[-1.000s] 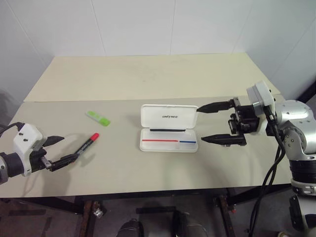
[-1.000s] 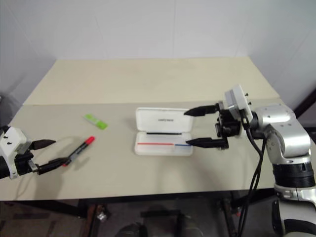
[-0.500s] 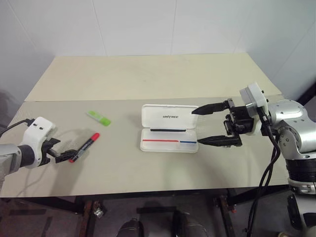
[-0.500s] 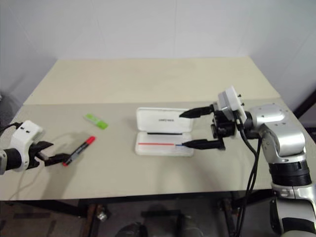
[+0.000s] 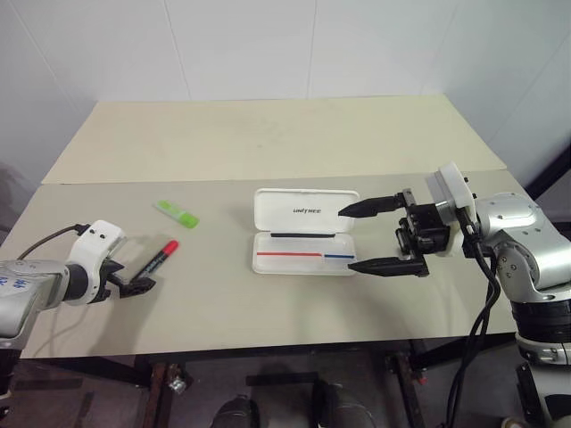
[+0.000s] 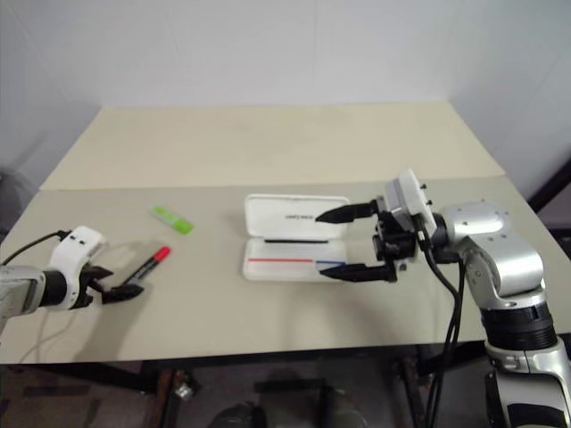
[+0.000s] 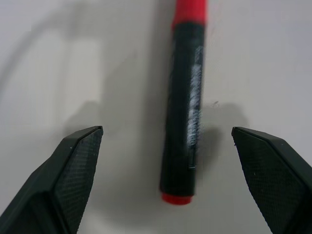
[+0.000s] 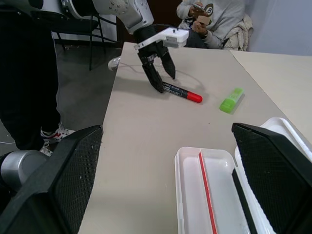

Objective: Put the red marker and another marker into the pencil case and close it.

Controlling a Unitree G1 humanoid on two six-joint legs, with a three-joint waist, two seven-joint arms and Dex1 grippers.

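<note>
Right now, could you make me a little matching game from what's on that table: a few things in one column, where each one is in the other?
Things
1. red marker
2. green highlighter
3. pencil case
4. right gripper

Places or states
A. lying open, lid up, nothing inside
B. open, at the pencil case's right end
C. on the table, its end between the left gripper's open fingers
D. alone on the table, beyond the red marker

Pairs: 1-C, 2-D, 3-A, 4-B
</note>
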